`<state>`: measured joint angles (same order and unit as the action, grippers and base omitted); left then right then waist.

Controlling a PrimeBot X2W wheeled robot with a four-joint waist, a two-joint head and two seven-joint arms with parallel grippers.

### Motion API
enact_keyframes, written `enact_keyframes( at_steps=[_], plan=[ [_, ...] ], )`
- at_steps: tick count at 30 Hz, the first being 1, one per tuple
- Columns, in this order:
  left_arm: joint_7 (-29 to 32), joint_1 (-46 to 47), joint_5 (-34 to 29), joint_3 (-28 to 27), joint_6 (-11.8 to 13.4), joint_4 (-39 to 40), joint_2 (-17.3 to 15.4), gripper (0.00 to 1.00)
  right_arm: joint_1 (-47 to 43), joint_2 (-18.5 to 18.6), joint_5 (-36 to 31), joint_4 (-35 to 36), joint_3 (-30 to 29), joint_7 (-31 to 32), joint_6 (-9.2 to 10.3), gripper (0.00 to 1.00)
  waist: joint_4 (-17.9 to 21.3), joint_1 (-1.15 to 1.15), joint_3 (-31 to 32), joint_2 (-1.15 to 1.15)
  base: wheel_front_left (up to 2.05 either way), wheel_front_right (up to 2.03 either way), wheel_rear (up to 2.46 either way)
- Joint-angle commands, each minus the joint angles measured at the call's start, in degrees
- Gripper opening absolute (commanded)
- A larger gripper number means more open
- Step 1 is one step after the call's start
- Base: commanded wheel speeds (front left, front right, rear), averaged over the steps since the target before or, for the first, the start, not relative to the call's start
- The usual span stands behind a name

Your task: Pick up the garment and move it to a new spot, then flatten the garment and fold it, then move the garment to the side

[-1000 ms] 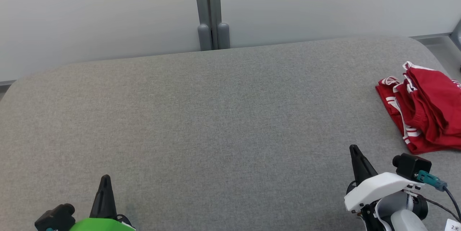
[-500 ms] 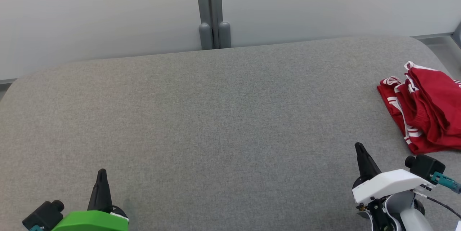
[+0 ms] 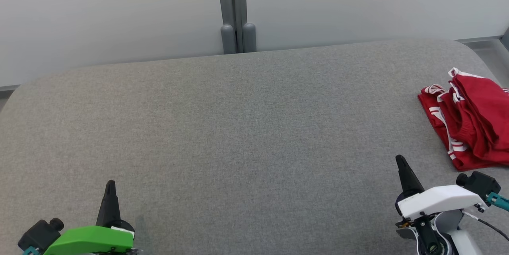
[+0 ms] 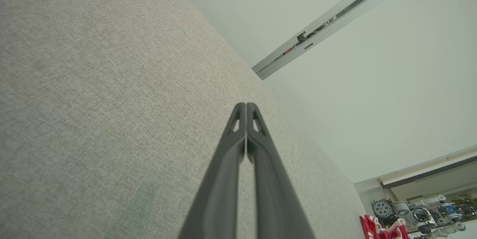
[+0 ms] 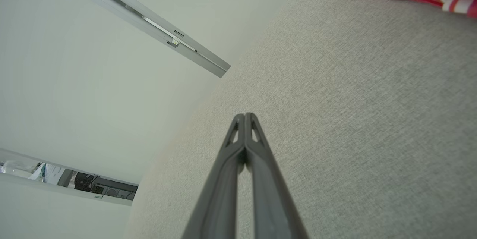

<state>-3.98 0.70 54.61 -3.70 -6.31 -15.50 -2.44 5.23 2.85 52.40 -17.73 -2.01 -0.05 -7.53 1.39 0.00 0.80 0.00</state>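
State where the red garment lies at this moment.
In the head view, the red garment lies folded at the right edge of the grey padded surface, just beyond the shut right gripper and not touching it.

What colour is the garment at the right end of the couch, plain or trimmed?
The garment is red with white stripe trim, clearest in the head view.
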Motion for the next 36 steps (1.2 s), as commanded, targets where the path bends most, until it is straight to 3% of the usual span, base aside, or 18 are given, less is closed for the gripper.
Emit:
enact_keyframes(
  at_steps=[1, 36],
  plan=[
    [0.45, 1.66, 1.88, -0.35, -0.32, 0.69, -0.38, 0.00, 1.21, 0.14, 1.80, 1.02, -0.33, 0.26, 0.02, 0.00, -0.03, 0.00, -0.02, 0.00, 0.00, 0.00, 0.00],
    [5.85, 4.04, 21.01, -1.72, -0.89, 1.21, -0.53, 0.00, 1.32, 0.11, 22.19, 2.58, -2.65, 3.73, 0.02, 0.00, -0.64, 0.00, -0.45, 0.00, 0.00, 0.00, 0.00]
  ],
)
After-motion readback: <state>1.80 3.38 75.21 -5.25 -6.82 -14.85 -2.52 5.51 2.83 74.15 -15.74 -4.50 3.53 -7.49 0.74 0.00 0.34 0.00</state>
